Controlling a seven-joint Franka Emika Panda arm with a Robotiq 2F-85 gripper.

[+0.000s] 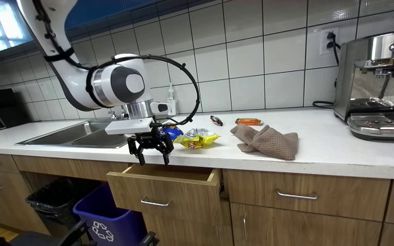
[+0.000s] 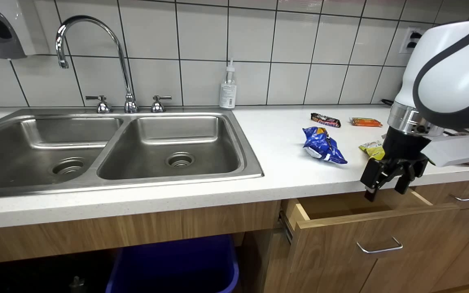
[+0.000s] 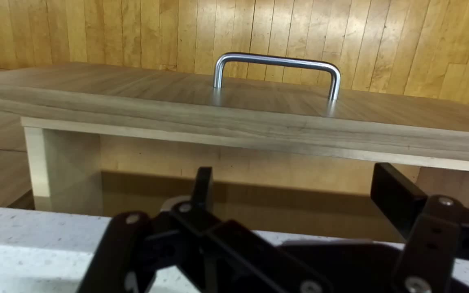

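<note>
My gripper [image 1: 154, 161] hangs with its fingers pointing down over the pulled-out wooden drawer [image 2: 340, 240], just in front of the counter edge. In the wrist view the jaws stand wide apart with nothing between them, and the drawer's inside shows bare wood where visible. A metal handle [image 3: 277, 60] is on the drawer front, apart from the gripper. On the counter behind are a blue snack bag [image 2: 324, 145] and a yellow chip bag [image 1: 197, 138]. A dark-wrapped bar [image 2: 325, 120], an orange packet [image 1: 248, 121] and a crumpled brown cloth [image 1: 268, 141] lie farther along.
A double steel sink [image 2: 255, 167] with a tall faucet [image 2: 124, 69] is set into the counter [image 1: 337, 153]. Near the wall stands a soap bottle [image 2: 228, 91]. An espresso machine [image 1: 344, 78] is at the counter's end. Below are a blue recycling bin [image 1: 115, 225] and a black-lined bin [image 1: 50, 201].
</note>
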